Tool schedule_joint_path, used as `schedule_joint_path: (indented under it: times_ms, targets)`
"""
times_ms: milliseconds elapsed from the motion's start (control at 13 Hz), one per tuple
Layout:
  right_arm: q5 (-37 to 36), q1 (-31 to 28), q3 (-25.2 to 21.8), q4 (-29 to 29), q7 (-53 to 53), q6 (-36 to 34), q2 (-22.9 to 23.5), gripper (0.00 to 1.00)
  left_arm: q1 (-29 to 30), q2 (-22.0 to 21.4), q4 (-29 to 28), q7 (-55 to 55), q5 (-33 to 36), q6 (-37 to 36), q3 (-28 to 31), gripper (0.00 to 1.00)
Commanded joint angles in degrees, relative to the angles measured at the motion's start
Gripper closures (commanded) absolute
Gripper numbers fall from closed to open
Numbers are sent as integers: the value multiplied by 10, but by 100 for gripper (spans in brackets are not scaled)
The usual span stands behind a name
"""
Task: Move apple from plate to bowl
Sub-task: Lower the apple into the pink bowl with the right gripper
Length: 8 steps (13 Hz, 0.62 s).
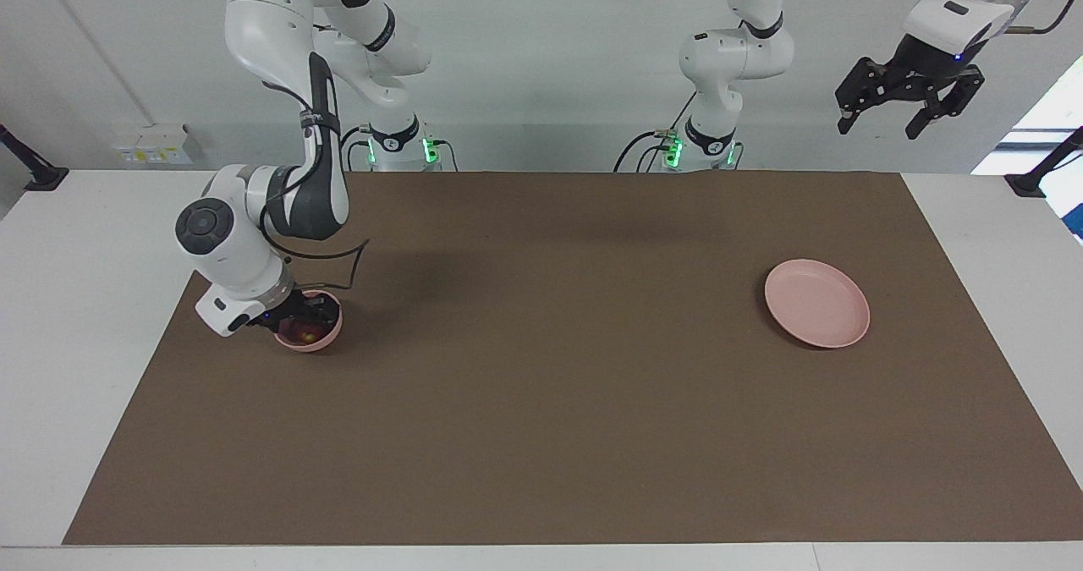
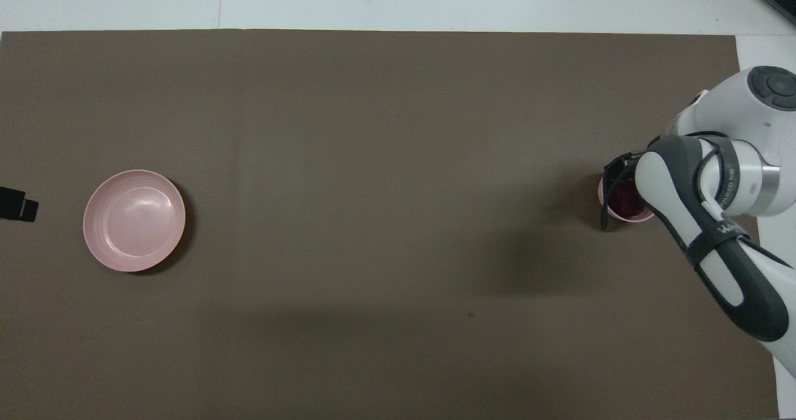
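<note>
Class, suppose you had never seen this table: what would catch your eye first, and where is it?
First, the right arm bent low at its own end of the table, with the right gripper open at the bowl, where the apple lies. Next, the bare plate toward the left arm's end of the brown mat. The left gripper waits open, high above that end.

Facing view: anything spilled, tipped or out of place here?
Nothing stands out. The apple sits in the upright bowl under the right gripper; the plate lies flat and bare; the left gripper waits up high.
</note>
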Motion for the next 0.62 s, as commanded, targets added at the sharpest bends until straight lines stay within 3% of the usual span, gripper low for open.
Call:
schedule_joint_path:
  times_ms: [0, 538]
  targets:
    - [8, -3, 7, -5, 26, 1, -43, 0, 9, -15, -19, 8, 5, 9, -4, 0]
    - [-29, 54, 8, -7, 141, -74, -145, 0, 9, -16, -19, 8, 5, 9, -4, 0]
